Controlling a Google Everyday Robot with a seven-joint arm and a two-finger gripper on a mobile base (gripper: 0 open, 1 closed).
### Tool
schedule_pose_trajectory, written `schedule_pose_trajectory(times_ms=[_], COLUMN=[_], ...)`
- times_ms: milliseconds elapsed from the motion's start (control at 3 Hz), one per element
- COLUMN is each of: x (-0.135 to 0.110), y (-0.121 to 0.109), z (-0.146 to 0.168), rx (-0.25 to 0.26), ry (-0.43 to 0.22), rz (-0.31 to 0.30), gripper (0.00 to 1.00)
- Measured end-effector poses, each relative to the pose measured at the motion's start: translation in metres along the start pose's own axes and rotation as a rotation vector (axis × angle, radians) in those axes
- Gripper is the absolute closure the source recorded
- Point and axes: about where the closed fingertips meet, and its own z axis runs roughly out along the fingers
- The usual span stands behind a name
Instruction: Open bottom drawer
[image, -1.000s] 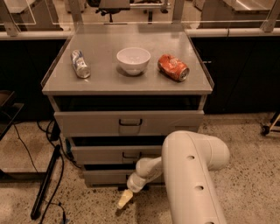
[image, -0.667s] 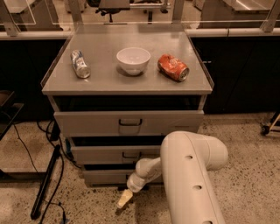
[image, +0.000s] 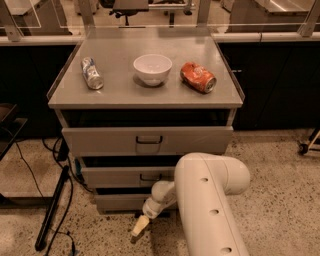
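The bottom drawer (image: 117, 201) is the slimmest grey front, lowest on the grey metal cabinet, just above the floor. It stands out about as far as the middle drawer above it. Its centre handle is hidden behind my arm. My gripper (image: 139, 227) hangs from the white arm (image: 210, 200), low in front of the bottom drawer's middle, with its cream tip pointing down at the floor just below the drawer front.
The middle drawer (image: 125, 176) and top drawer (image: 147, 140) sit above. A crushed silver can (image: 92, 73), a white bowl (image: 152, 68) and an orange can (image: 198, 77) lie on the cabinet top. A black stand leg and cables (image: 52, 210) cross the floor at left.
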Motion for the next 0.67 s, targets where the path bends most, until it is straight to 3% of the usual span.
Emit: schedule_pose_trajectory(times_ms=[667], x=[0.0043], y=[0.0077], z=[0.0155], rx=[-0.034], ry=[0.028], rz=[-0.005], gripper=[0.0])
